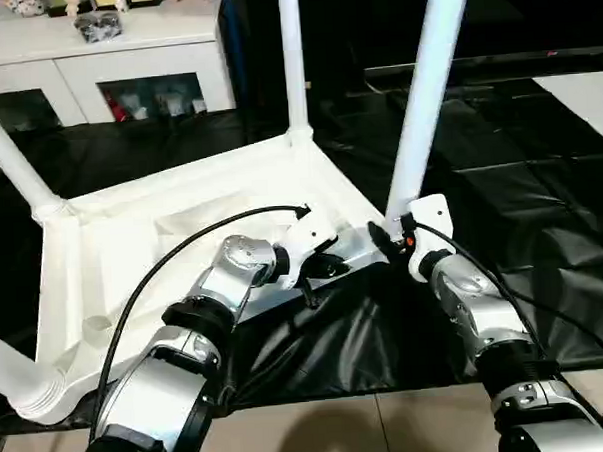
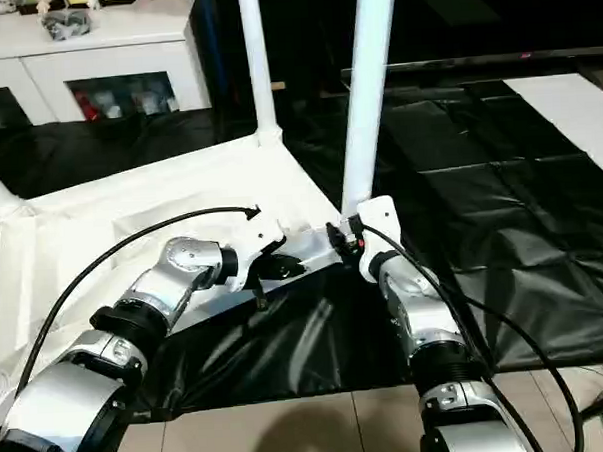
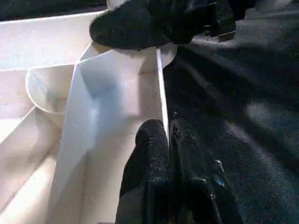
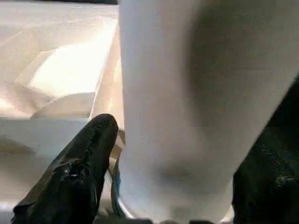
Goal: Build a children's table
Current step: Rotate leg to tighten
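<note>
White plastic tabletop point(image 1: 152, 243) lies underside-up on black sheet point(image 1: 541, 206), legs rising from corner sockets. Right gripper point(image 4: 175, 158) straddles base of near leg point(image 1: 426, 90), fingers point(image 4: 77, 172) spread either side, likely steadying it in socket. Left gripper point(image 3: 170, 149) clenched on tabletop's edge wall, probably bracing top.

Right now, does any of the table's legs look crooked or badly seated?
No: the leg at the near right corner, the one between the right end effector's fingers, leans to the right only because of the camera's angle.
</note>
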{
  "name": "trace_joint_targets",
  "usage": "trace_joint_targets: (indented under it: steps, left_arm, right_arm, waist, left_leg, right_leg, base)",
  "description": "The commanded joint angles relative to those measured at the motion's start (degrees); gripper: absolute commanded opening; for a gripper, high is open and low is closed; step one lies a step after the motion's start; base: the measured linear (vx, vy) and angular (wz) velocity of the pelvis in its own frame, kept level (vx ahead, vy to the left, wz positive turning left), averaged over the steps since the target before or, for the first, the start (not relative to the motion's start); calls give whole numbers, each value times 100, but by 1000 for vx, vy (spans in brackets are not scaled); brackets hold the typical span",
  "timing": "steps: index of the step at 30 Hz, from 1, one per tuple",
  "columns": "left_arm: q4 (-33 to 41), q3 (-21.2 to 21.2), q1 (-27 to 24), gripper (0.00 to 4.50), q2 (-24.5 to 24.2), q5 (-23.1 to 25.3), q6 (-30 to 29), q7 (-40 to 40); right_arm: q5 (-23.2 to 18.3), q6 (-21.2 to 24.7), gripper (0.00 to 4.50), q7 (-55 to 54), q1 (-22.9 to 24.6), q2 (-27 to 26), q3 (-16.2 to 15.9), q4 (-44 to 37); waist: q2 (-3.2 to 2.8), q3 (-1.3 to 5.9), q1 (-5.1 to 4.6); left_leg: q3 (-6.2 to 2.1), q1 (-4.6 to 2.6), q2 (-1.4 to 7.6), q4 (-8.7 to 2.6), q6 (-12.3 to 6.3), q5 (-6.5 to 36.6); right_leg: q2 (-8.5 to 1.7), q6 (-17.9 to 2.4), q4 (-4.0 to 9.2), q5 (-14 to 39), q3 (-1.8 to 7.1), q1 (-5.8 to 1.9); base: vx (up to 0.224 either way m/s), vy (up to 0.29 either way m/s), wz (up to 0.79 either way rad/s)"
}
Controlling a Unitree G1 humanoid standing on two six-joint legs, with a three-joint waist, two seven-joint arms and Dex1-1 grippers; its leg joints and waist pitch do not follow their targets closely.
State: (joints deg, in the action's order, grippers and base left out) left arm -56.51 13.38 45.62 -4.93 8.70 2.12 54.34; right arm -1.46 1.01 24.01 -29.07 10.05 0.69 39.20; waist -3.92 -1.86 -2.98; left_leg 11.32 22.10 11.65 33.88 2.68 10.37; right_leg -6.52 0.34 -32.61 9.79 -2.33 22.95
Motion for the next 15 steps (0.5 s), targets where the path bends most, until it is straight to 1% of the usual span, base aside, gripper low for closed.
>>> trace_joint_targets:
  steps: [1,2,3,4,5,6,7,8,9,11,12,13,14,15]
  left_arm:
    - [65,291,-45,0,26,75,255,423]
    - [54,291,-52,0,-66,74,321,495]
    - [61,284,-74,0,-160,45,480,633]
    - [75,266,-92,0,-238,4,532,779]
    - [110,274,-122,0,-397,-44,727,1097]
    - [110,282,-128,0,-470,-59,789,1246]
    - [99,297,-131,0,-551,-69,859,1414]
    - [87,310,-133,0,-615,-74,908,1546]
    - [70,330,-133,0,-688,-74,964,1699]
    - [43,322,-126,0,-751,-103,982,1866]
    - [18,323,-118,0,-795,-110,1007,1966]
    - [4,326,-113,0,-818,-110,1024,2011]
    - [-59,352,-87,0,-899,-86,1080,2145]
    - [-109,372,-66,0,-947,-72,1133,2217]
  right_arm:
    - [-90,-14,393,597,65,-19,-266,-111]
    - [-143,-20,393,840,105,86,-286,-185]
    - [-200,14,393,1168,162,208,-327,-282]
    - [-225,13,393,1458,217,331,-384,-373]
    - [-275,-33,393,2001,309,568,-495,-527]
    - [-354,-38,393,2324,358,677,-546,-625]
    - [-417,-48,393,2636,401,796,-606,-718]
    - [-469,-50,393,2880,432,886,-651,-787]
    - [-541,-30,393,3171,455,987,-708,-857]
    - [-585,-37,393,3492,465,1106,-799,-919]
    - [-608,-57,393,3701,459,1182,-856,-938]
    - [-619,-71,376,3799,452,1217,-880,-941]
    - [-635,-97,376,4043,396,1291,-930,-910]
    - [-636,-104,376,4171,351,1319,-948,-883]
  waist:
    - [80,310,-29]
    - [83,314,-24]
    - [109,326,-10]
    - [105,330,19]
    - [103,342,51]
    - [101,348,56]
    - [92,369,102]
    - [88,371,116]
    - [84,373,175]
    - [94,363,231]
    - [93,357,239]
    - [89,346,253]
    - [93,342,252]
    - [93,322,267]
  left_leg:
    - [-63,-79,70,-484,-292,2239]
    - [-59,-72,72,-476,-322,2169]
    - [-51,-71,82,-460,-388,2010]
    - [-44,-62,79,-444,-492,1858]
    - [-41,-63,85,-424,-569,1697]
    - [-30,-55,92,-416,-619,1590]
    - [-15,-59,100,-387,-716,1342]
    - [-17,-45,108,-381,-766,1193]
    - [10,-71,117,-354,-876,1014]
    - [15,-75,121,-359,-871,988]
    - [17,-77,120,-362,-851,1041]
    - [18,-92,125,-375,-784,1183]
    - [16,-90,128,-379,-749,1239]
    - [11,-98,134,-407,-639,1431]
  right_leg:
    - [-89,-1200,433,1724,32,-184]
    - [-96,-1226,420,1646,36,-192]
    - [-98,-1283,404,1447,40,-203]
    - [-99,-1342,382,1252,41,-224]
    - [-97,-1411,353,1037,37,-247]
    - [-98,-1454,331,890,41,-255]
    - [-83,-1539,285,533,25,-273]
    - [-90,-1582,256,354,24,-285]
    - [-90,-1679,227,86,26,-273]
    - [-93,-1724,215,122,29,-271]
    - [-93,-1729,220,208,28,-267]
    - [-94,-1711,243,446,31,-257]
    - [-95,-1693,248,546,34,-256]
    - [-93,-1634,277,880,40,-244]
  base:
    - [0,0,0]
    - [0,0,0]
    - [0,0,0]
    - [0,0,0]
    - [0,0,0]
    - [0,0,0]
    - [0,0,0]
    - [0,0,0]
    - [0,0,0]
    - [0,0,0]
    - [0,0,0]
    - [0,0,0]
    - [0,0,0]
    - [0,0,0]
